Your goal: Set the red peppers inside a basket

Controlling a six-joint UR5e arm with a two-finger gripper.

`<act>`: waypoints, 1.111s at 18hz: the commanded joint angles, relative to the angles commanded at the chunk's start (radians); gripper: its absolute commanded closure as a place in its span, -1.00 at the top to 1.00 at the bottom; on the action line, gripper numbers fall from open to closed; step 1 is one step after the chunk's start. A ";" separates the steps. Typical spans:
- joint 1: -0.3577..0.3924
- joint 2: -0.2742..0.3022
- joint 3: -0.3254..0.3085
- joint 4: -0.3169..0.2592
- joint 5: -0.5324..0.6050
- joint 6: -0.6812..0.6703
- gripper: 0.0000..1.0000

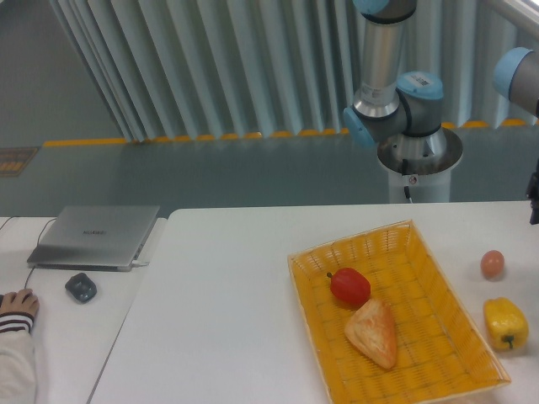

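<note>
One small glossy red bell pepper (350,286) lies inside the wide shallow woven yellow-orange basket (421,244), roughly in its middle and a little toward the left wall. It is rounded and shiny, with a pale highlight on top and a short dark stem pointing left and slightly away. Just nearer than it, touching or almost touching its near side, sits a tan triangular piece of bread or pastry (373,333), also within the basket. The basket's low sides flare outward, and it rests at an angle on the white table (227,303), its long axis running from near right to far left.

At the near left corner a person's hand (17,303) in a striped cuff rests on a second white surface, next to a small dark grey mouse (81,287). To the right of the basket, apart from it, a yellow bell pepper (505,323) lies on the table; a little farther back sits a small orange-pink egg-like ball (493,264). Farther on the left lies a closed silver laptop (97,236).

Behind the table stands the grey and blue robot arm (396,101). A dark part at the right edge (534,194) may be the gripper, but whether its jaws are parted or closed cannot be told.
</note>
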 joint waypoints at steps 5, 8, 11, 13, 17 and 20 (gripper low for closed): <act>-0.011 0.002 0.006 0.002 0.008 -0.014 1.00; -0.018 0.003 0.011 -0.006 0.011 -0.020 1.00; -0.031 0.006 0.018 -0.023 0.025 -0.099 1.00; -0.049 0.008 0.041 -0.035 0.031 -0.149 1.00; -0.074 0.003 0.058 -0.044 0.040 -0.265 1.00; -0.074 0.003 0.058 -0.044 0.040 -0.267 1.00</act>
